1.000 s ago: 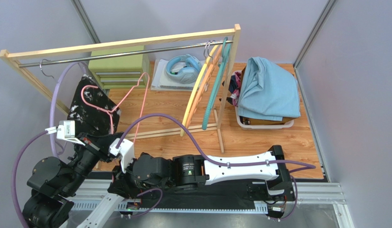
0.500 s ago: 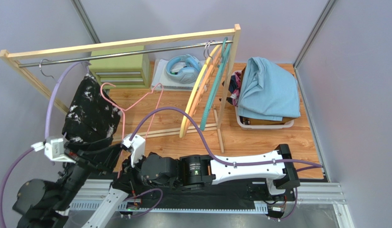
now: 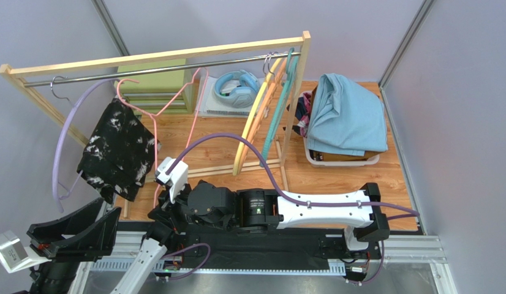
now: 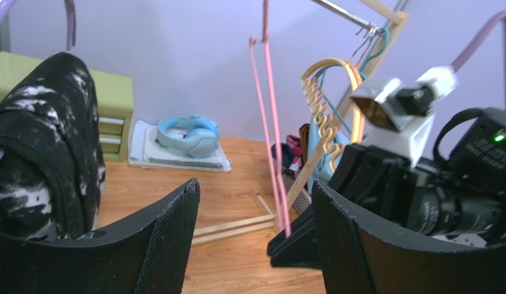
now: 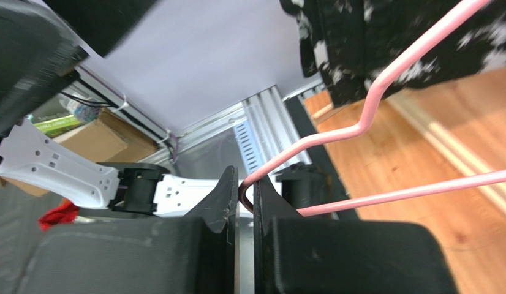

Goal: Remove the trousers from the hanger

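Right tool (image 5: 245, 190) clamped on pink hanger (image 5: 421, 56), probably keeping it off speckled trousers (image 3: 117, 150); left tool (image 4: 254, 190) apart, empty

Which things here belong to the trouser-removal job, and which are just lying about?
Job: black speckled trousers, pink hanger in the shut right gripper, open left gripper.
Lying about: headphones, green drawers, yellow hanger, teal hanger.

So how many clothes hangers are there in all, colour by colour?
pink hanger: 1
lilac hanger: 1
yellow hanger: 1
teal hanger: 1
orange hanger: 1
Total: 5
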Controlling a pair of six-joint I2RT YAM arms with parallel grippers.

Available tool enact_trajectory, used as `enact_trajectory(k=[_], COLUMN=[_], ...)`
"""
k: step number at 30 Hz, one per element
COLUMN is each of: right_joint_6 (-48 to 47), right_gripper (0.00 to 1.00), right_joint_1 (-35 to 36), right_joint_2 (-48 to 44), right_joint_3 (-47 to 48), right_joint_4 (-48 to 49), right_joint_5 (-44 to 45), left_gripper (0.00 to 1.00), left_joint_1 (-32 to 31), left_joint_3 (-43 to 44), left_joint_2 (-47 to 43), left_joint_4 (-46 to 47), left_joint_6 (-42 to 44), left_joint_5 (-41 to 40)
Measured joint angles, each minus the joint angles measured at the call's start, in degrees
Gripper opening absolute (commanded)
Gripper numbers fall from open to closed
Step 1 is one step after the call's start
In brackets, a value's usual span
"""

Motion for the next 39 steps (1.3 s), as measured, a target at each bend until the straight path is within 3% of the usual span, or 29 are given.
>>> enact_trajectory(k=[13,39], right_joint_6=[-9.68,-13.40], right_gripper=[0.00,0.00], right_joint_1=[-5.62,-9.38], right_joint_2=[0.00,-5.07], right_joint_3=[1.81,-9.51], right_joint_4=[-0.39,0.15], right_joint_5=[0.11,0.22], left_gripper=[0.71,0.70], left_joint_1=[0.00,0.00], left_joint_3=[-1.79,-3.54], left_joint_2=[-0.22,0.11], left_joint_4=[-5.25,-5.46], left_joint_6=[0.79,1.14], left_joint_5=[-1.55,-1.09])
